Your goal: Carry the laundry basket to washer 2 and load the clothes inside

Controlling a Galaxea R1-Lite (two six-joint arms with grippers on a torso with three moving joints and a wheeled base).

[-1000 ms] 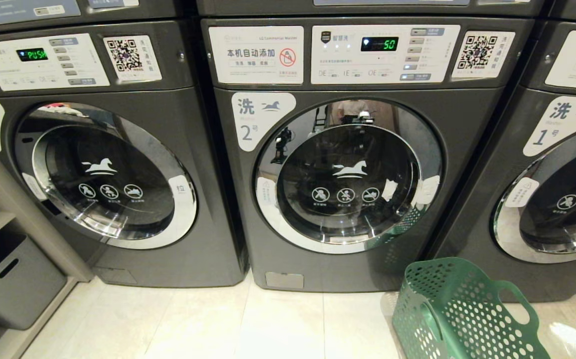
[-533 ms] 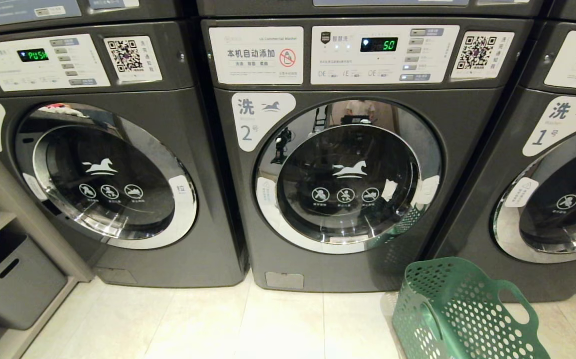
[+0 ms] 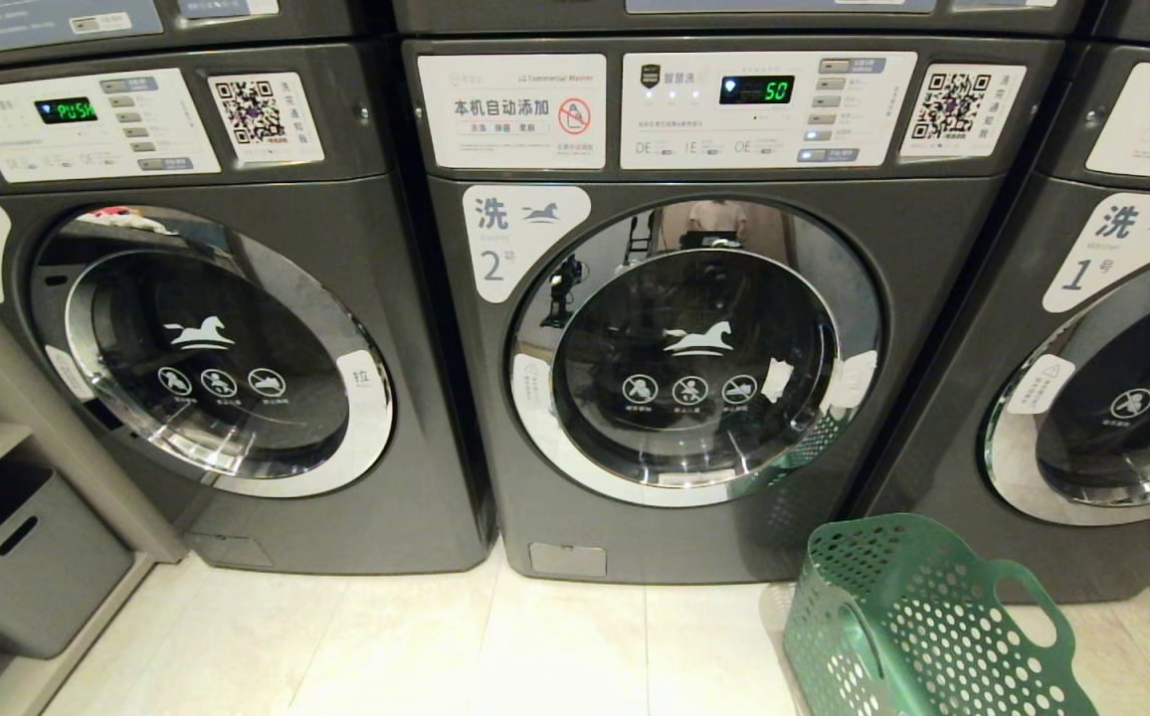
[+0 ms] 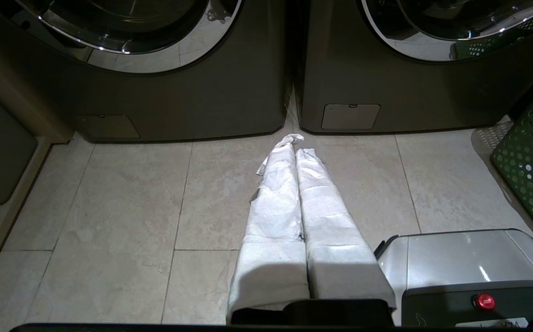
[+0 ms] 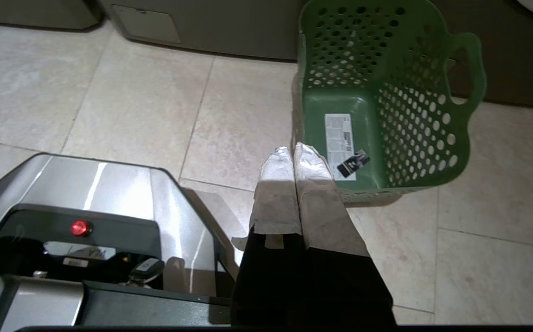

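Washer 2 (image 3: 694, 348) stands straight ahead, its round chrome-rimmed door shut. The green laundry basket (image 3: 923, 626) rests on the tiled floor at the washer's lower right corner. From the right wrist view the basket (image 5: 386, 106) holds only a white label and a dark tag on its bottom. The clothes are out of view. My right gripper (image 5: 293, 150) hangs shut and empty just beside the basket's near rim. Low over the floor, my left gripper (image 4: 294, 140) is shut and empty, pointing at the gap between two washers.
Washer 3 (image 3: 207, 348) is on the left and washer 1 (image 3: 1112, 398) on the right, both with doors shut. A grey bin (image 3: 18, 557) sits on a low shelf at far left. My silver base (image 4: 469, 272) lies below the grippers.
A dark bit of my right arm and a bright glint at the head view's lower right corner have gone. The washers and basket have not moved.
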